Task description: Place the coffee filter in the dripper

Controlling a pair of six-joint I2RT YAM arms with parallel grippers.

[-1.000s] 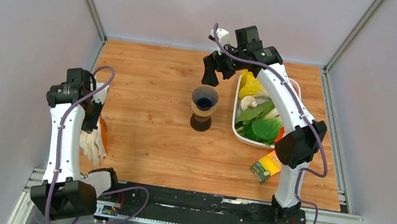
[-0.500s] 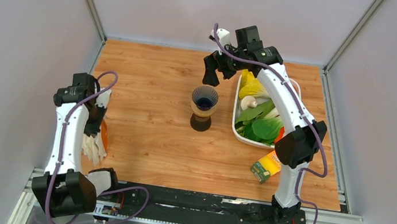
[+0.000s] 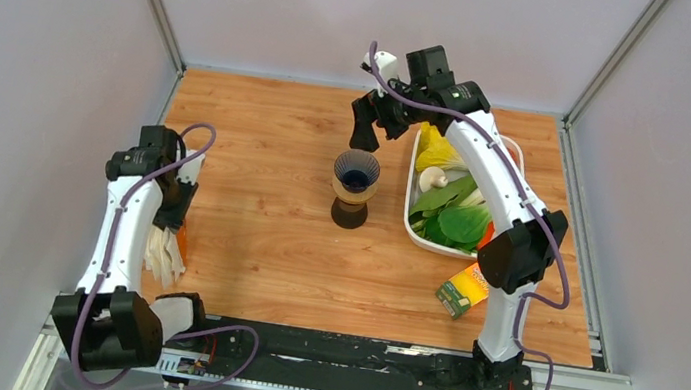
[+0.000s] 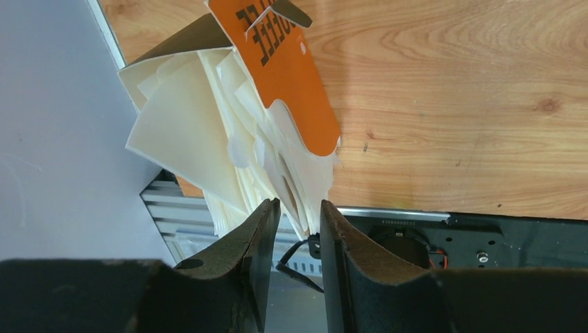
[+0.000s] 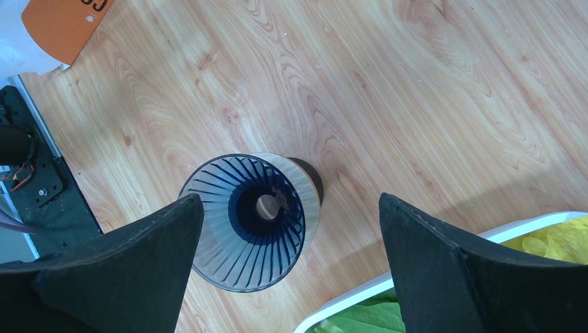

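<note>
Several coffee filters (image 4: pixel 173 139) lie fanned in a loose stack at the near left corner of the table (image 3: pixel 269 135), hard against the left wall, sticking out of an open orange packet (image 4: pixel 288 83). The left gripper (image 4: pixel 299 205) is the one that matters here. It hangs right at the stack's edge, its jaws a narrow slit apart, and the curled paper edges are still below that slit. I'd judge nothing is pinched yet, but the sheets are thin and bunched, so I cannot tell which one would come between the fingers. The stack's long axis runs near to far along the wall, so the papers would meet the jaws edge-on.

The dripper (image 3: pixel 354 184) stands upright mid-table, well apart from the filters, to the right and farther back. The right wrist view shows no paper in its ribbed mouth. The right gripper (image 5: pixel 289 200) hovers above it, a little to the far side, jaws spread wide and holding nothing. The left arm is nearer the filters and the right arm nearer the dripper.

The table is smooth, flat wood. A white tub (image 3: pixel 414 164) of greens and a small carton (image 3: pixel 463 289) sit on the right. Grey walls close in on three sides, leaving the left arm little room.
</note>
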